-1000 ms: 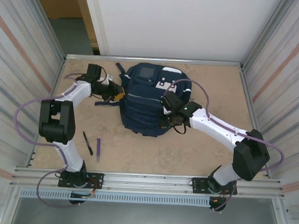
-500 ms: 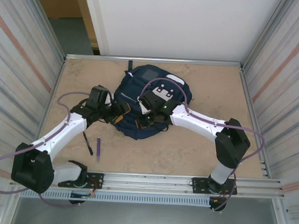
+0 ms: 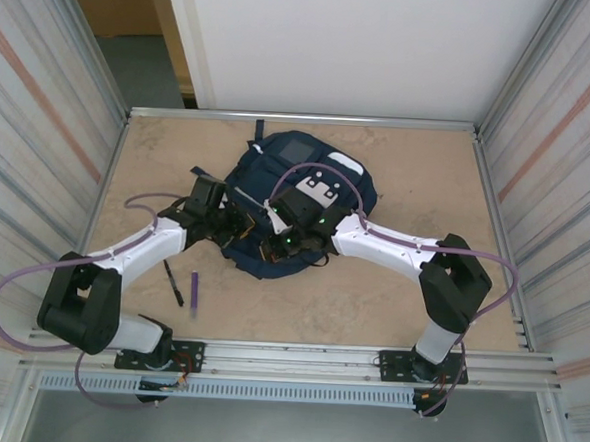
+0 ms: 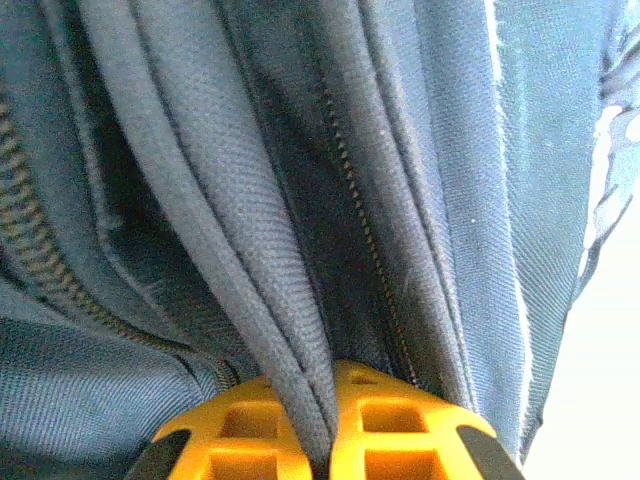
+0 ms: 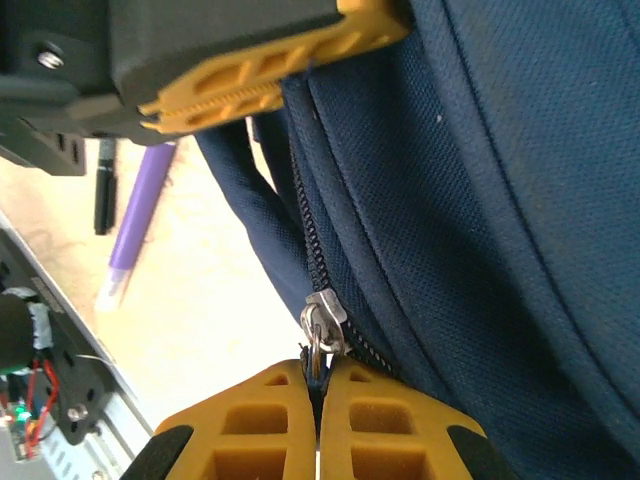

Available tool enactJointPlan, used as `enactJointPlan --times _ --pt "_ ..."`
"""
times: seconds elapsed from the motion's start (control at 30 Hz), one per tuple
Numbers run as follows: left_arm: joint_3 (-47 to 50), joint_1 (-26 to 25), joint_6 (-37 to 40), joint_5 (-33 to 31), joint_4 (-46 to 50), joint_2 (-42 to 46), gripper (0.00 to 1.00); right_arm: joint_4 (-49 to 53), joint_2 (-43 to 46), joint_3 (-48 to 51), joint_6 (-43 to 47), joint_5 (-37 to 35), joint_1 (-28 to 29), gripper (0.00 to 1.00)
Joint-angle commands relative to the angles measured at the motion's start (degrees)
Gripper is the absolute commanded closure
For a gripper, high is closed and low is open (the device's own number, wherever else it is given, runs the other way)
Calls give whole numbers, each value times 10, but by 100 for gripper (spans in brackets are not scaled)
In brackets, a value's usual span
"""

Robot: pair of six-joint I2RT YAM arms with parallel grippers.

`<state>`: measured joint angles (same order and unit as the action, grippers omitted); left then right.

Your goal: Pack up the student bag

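Left gripper (image 4: 325,405) pinches student bag (image 4: 200,200) fabric — right gripper (image 5: 318,385) clamps its zipper pull (image 5: 319,325).

a robot test cell in a lab, not a home or an office. a bare beige tabletop (image 3: 427,189) is boxed in by ribbed metal walls on the left (image 3: 40,135) and right (image 3: 570,148), with a plain white panel (image 3: 356,44) at the back. an aluminium rail (image 3: 297,359) runs along the near edge. a left arm (image 3: 148,244) and a right arm (image 3: 393,249), both white and black, are bolted to it. purple cables (image 3: 141,202) loop loose, and bare red wires (image 5: 40,385) show in the right wrist view.
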<state>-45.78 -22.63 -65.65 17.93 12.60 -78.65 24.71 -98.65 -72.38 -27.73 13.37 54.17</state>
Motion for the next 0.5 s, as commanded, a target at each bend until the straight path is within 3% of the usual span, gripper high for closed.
enactJointPlan --times 0.0,0.23,0.47 --pt "-43 9 54 -3 11 11 100 63 25 9 45 -54 4 100" --pt "-79 88 138 113 68 -24 100 83 88 104 112 -117 -92 100" --pt "-130 137 223 180 117 -87 100 63 145 169 122 -126 -193 100"
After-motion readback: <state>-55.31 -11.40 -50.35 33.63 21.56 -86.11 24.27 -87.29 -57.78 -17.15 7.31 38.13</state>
